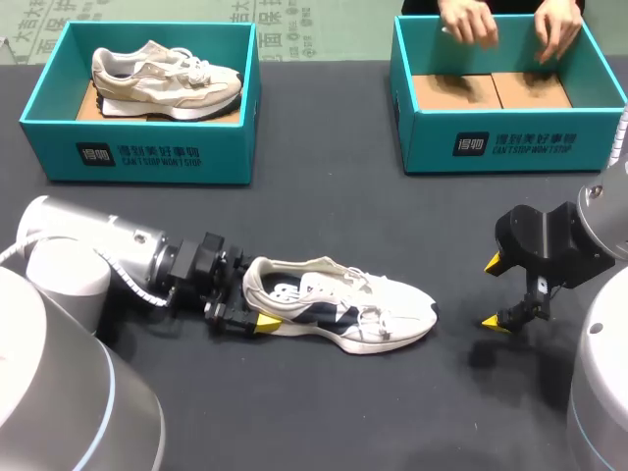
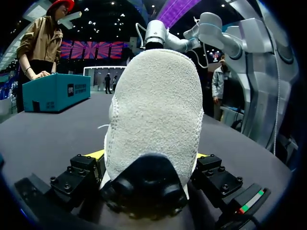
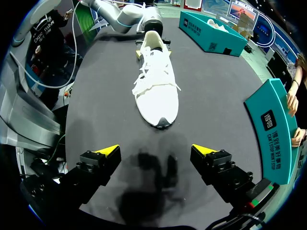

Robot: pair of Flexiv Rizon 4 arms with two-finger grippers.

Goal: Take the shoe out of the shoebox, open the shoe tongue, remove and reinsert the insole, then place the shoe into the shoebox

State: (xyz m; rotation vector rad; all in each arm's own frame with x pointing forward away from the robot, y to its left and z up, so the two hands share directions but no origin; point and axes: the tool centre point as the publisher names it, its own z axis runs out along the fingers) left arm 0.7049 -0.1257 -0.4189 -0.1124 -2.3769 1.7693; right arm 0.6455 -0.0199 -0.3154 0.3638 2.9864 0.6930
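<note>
Left gripper [image 1: 245, 304] has dark bare table [image 1: 324, 206] on all sides of it but the one where the white shoe lies. A broad open strip runs between the two shoeboxes and the near edge, crossed only by the white shoe [image 1: 343, 304] and my two arms. The gripper's fingers are closed on that shoe's heel, one yellow tip on each side of it and pressed against it. The shoe lies on its sole in the near middle of the table, with its toe pointing towards my right arm.

Right gripper [image 1: 496, 292] hangs above the table off the shoe's toe, apart from it. Its fingers are spread wide with nothing between them — only its shadow lies on the cloth beneath.

Along the far edge stand two teal boxes, well apart. The left shoebox [image 1: 147, 152] holds a beige shoe [image 1: 162, 74] lying flat inside. The right shoebox [image 1: 510, 142] shows only brown cardboard [image 1: 491, 90] on its floor, and a person's two hands [image 1: 471, 22] reach over its far rim — these are the only things over that box. Between the boxes the table runs bare to the far edge.
</note>
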